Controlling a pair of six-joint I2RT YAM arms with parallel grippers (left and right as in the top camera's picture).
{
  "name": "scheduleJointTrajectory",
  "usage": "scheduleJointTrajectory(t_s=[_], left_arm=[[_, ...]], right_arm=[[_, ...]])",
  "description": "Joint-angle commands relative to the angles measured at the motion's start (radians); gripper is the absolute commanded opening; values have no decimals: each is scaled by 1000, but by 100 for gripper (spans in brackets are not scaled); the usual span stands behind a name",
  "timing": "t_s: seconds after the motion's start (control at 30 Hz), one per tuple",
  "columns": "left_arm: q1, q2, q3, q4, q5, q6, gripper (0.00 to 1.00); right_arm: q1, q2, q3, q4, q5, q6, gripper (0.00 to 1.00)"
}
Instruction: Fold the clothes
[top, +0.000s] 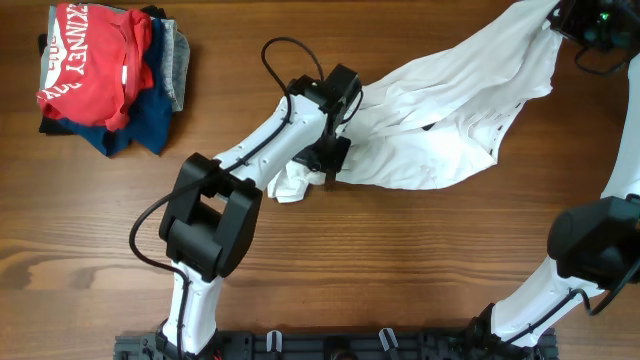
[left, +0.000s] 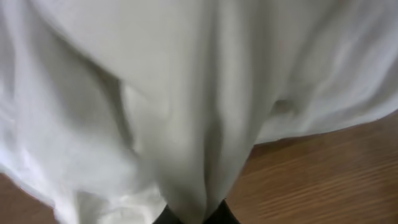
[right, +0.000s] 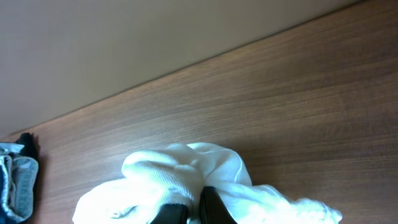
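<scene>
Tabletop (top: 400, 260) brown wood-grain; white T-shirt (top: 450, 110) rumpled atop; beige wall (right: 124, 43) beyond

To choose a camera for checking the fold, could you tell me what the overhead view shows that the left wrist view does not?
Only overhead: the red T-shirt atop the folded pile, the left arm and right arm, and the right jaws gripping one end of the white T-shirt. Only left wrist: creases of cloth pinched in the left jaws. Both: that T-shirt and the wooden table.
</scene>
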Motion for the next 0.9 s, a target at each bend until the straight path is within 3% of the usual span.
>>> scheduleJointTrajectory(t_s=[0.0, 0.3, 0.63, 0.87], left_arm=[[30, -44, 84, -157, -95, -54, 4], [33, -261, 356, -442, -300, -125, 4], [33, -557, 418, -441, -428, -177, 4], [33, -609, 417, -456, -426, -177, 4]], right_arm=[[-3, 5, 2, -8, 21, -13, 4], [-52, -47, 3, -50, 10, 7, 4], [-247, -212, 3, -198, -36, -46, 4], [-285, -257, 3, -282, -36, -119, 4]])
